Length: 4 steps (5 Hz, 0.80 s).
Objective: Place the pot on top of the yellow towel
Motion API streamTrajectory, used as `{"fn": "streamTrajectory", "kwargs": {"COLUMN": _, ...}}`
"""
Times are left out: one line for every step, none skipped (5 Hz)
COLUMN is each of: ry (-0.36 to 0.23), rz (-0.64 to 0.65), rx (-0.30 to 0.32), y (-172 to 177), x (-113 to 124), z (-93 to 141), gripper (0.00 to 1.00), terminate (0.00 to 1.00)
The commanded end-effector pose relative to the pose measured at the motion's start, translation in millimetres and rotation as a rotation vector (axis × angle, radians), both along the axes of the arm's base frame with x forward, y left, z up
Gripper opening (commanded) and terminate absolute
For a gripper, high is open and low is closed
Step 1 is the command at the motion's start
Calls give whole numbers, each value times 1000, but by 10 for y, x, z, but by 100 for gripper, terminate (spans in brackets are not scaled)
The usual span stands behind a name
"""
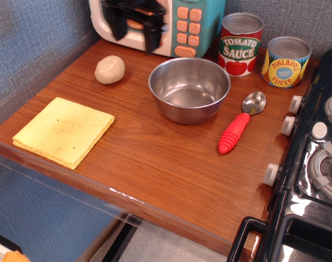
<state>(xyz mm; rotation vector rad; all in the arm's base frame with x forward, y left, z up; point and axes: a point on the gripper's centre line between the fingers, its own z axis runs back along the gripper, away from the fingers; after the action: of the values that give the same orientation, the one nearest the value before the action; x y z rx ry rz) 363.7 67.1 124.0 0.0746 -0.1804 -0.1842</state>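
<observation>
The pot [189, 89] is a shiny steel bowl standing upright in the middle of the wooden table, empty. The yellow towel [63, 131] lies flat at the front left corner of the table. My black gripper [134, 33] hangs at the top of the view, in front of the toy microwave, up and to the left of the pot. Its two fingers point down with a gap between them, open and empty. It is blurred by motion and touches nothing.
A toy microwave [182, 24] stands at the back. A tomato sauce can [239, 43] and a pineapple can [285, 61] stand behind the pot. A beige potato [110, 69] lies left of the pot, a red-handled spoon [239, 126] to its right. A toy stove [319, 164] fills the right side.
</observation>
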Motion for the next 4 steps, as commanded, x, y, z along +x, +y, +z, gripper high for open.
{"fn": "streamTrajectory", "kwargs": {"ry": -27, "rz": 27, "rx": -48, "y": -449, "x": -180, "z": 193, "gripper": 100, "terminate": 0}}
{"fn": "streamTrajectory", "kwargs": {"ry": -35, "rz": -123, "rx": -53, "y": -729, "x": -244, "z": 130, "gripper": 100, "terminate": 0}}
{"fn": "streamTrajectory", "kwargs": {"ry": -42, "rz": -211, "rx": -36, "y": -908, "x": -254, "z": 25, "gripper": 100, "terminate": 0}}
{"fn": "streamTrajectory", "kwargs": {"ry": -41, "rz": -228, "rx": 10, "y": -986, "x": -188, "z": -138, "gripper": 100, "terminate": 0}}
